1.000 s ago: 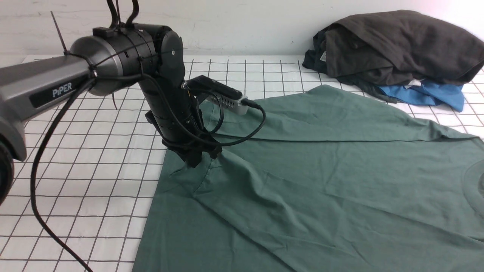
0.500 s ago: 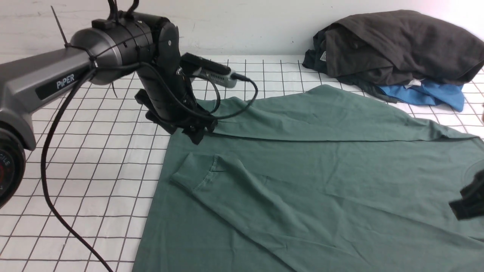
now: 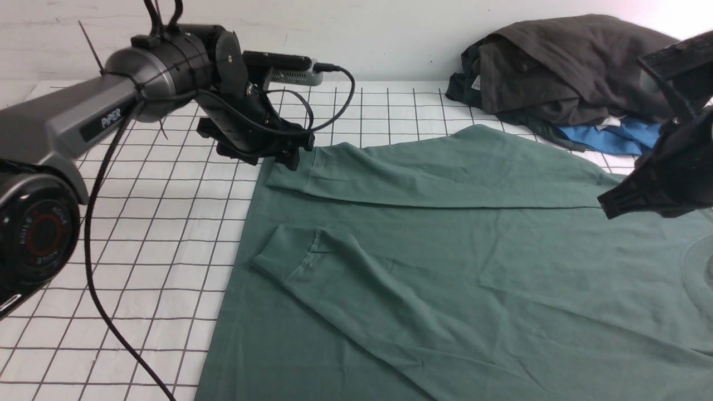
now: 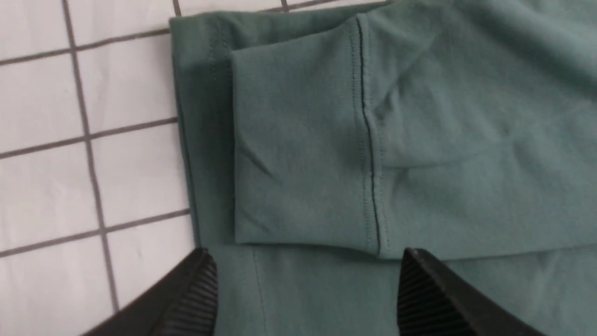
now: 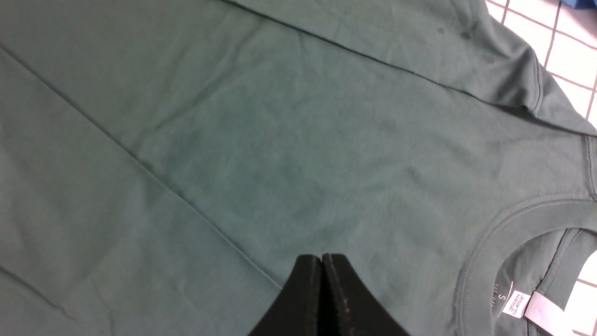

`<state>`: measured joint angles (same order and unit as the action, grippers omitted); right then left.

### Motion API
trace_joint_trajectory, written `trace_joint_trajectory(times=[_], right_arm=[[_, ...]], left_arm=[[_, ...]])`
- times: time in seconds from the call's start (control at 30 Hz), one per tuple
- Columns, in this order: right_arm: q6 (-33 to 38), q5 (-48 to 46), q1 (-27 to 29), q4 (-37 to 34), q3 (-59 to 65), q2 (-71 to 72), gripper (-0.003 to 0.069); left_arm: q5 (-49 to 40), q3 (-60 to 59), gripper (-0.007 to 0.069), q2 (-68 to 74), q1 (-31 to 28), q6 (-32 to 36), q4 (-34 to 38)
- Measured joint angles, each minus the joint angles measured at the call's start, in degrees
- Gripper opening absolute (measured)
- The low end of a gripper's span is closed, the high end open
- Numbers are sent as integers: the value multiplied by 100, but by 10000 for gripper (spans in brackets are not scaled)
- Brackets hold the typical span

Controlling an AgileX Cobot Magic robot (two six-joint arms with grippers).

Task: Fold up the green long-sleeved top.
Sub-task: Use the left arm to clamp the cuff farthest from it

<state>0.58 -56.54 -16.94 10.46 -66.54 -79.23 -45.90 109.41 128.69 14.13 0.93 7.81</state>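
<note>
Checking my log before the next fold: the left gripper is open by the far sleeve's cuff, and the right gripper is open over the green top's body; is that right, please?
Not quite: the right gripper is shut, not open. The right wrist view shows its fingers pressed together, holding nothing, over the green long-sleeved top. The left gripper is indeed open by the cuff.

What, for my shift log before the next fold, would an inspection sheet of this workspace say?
Surface: white gridded cover, flat.
Job's things: green long-sleeved top spread flat, both sleeves folded onto its body.
Clutter: dark grey garments piled over a blue garment, far right.
Grippers: left gripper open by a cuff; right gripper shut, empty, above the top.
Cables: black cable hanging from the left arm.
Surroundings: white wall behind.
</note>
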Motion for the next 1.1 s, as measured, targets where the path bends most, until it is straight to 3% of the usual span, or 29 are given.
trace_joint_trajectory(times=[0.43,0.87,1.0,1.1], right_arm=[[0,5,0,128,-11,-373,-15],[0,5,0,140,-11,-453,-15],[0,5,0,144,-11,-476,-15],[0,5,0,144,-11,-476,-15]], left_arm=[[701,113,475,619,0,9,40],[857,147,472,735,-27,9,42],[857,147,406,735,-27,9,42],[838,147,278,718,-41,9,42]])
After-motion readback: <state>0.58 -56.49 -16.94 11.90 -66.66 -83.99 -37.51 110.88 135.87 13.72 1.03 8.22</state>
